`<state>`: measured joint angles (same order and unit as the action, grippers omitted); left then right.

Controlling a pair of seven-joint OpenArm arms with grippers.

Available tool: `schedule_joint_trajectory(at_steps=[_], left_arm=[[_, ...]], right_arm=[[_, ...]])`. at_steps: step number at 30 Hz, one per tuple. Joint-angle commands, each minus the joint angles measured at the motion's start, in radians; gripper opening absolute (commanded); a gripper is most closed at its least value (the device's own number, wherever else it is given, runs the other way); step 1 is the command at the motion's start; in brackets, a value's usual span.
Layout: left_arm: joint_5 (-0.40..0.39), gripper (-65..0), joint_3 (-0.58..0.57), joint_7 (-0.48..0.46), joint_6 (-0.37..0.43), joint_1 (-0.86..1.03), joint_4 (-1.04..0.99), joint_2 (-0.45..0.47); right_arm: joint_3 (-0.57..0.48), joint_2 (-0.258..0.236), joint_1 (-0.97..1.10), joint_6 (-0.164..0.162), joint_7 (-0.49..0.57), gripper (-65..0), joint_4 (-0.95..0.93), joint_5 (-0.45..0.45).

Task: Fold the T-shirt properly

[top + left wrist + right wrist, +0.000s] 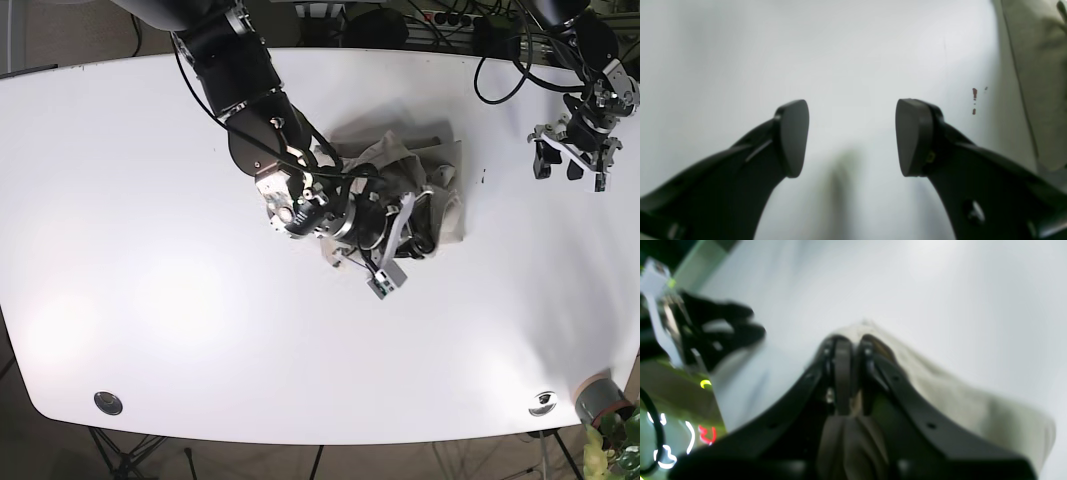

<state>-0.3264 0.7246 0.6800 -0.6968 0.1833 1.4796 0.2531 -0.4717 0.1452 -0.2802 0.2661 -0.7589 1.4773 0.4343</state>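
Crumpled beige cotton T-shirt (430, 190) on smooth white worktop (150, 250). Right pincer (853, 346) pinching its soft folds. Left pincer (851, 136) spread, beside shirt, low over worktop.

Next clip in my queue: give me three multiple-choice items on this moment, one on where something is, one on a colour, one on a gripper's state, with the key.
1. Where does the T-shirt lie on the table in the base view?
A. near the middle, slightly toward the far edge
B. at the near left corner
C. hanging over the near edge

2. What colour is the T-shirt?
A. bright red
B. pale beige
C. dark blue

3. How is the right gripper set?
A. wide open above bare table
B. out of view
C. shut on the T-shirt

Key: 1 A, the cloth is bunched just past the centre of the white top. 2 B, both wrist views show light beige fabric. 3 C, the right wrist view shows its fingers pressed together with cloth between them, while the left gripper stands open over bare table.
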Motion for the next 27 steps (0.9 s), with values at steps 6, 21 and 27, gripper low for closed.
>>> schedule_joint_trajectory(at_steps=[6, 21, 27], left_arm=[[-0.017, -26.7, 0.003, -0.023, -0.001, 0.018, 0.019, 0.018], [-0.017, -26.7, -0.027, -0.023, -0.001, 0.026, 0.017, 0.002], [-0.017, -26.7, -0.073, -0.027, -0.001, 0.023, 0.016, 0.004]], right_arm=[[-0.132, 0.012, -0.121, -0.055, 0.083, -61.4, -0.085, 0.027], [-0.246, 0.012, -0.253, -0.097, 0.241, -58.7, -0.249, 0.192], [-0.243, 0.012, -0.247, -0.097, 0.258, -23.1, -0.24, 0.197]])
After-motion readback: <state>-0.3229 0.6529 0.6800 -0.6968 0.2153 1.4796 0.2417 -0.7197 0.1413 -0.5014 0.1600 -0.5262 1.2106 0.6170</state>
